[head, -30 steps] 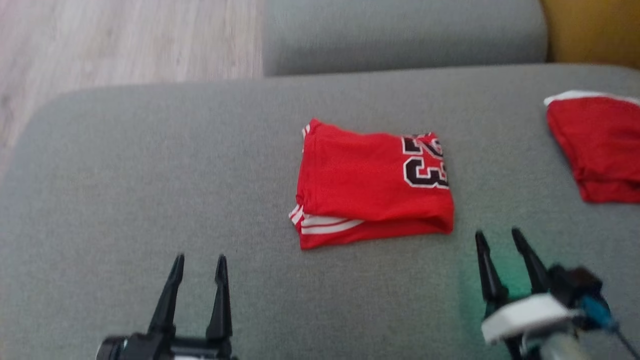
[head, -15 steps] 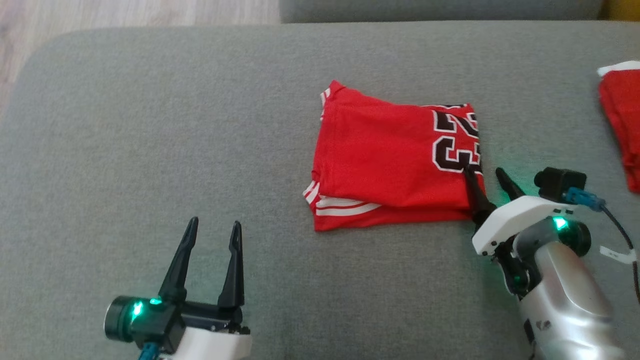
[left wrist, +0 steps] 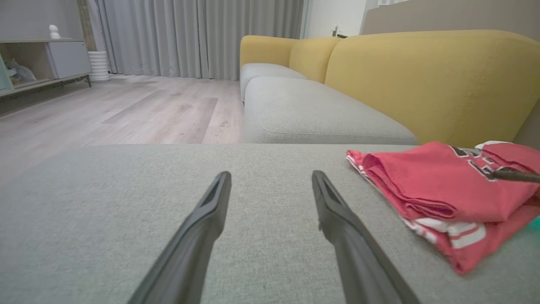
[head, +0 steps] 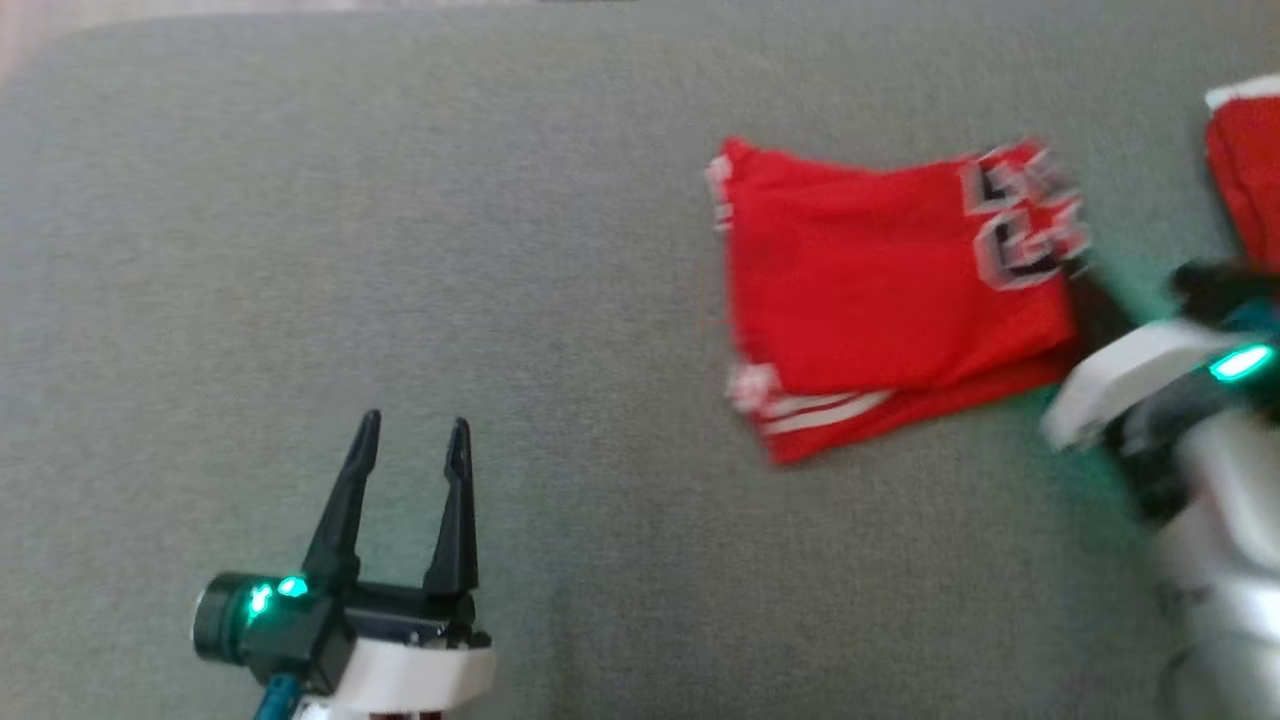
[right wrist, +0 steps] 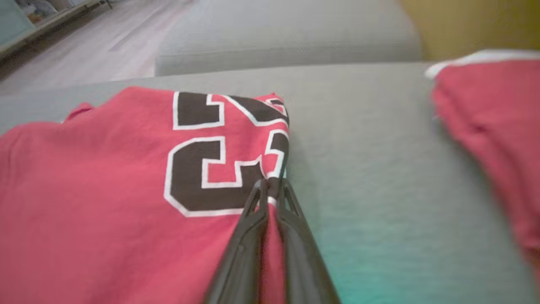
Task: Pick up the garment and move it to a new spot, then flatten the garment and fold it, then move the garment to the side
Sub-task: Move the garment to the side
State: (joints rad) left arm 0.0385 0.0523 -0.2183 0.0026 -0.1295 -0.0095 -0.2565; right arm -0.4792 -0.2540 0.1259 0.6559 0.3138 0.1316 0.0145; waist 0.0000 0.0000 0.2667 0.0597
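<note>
1. The right end effector (right wrist: 270, 185) is pinched shut on the folded red garment (head: 880, 290), at its right edge beside the black number.
2. The left end effector (head: 414, 422) hangs with fingers spread wide, holding nothing, well apart from the cloth.
3. The garment lies folded on the grey sofa cushion (head: 400, 200), so this looks like the final step: moving it aside.
4. The next move likely needs a low, gentle pull that holds the layers together and stops short of the second red garment (head: 1245, 180) at the right.
</note>
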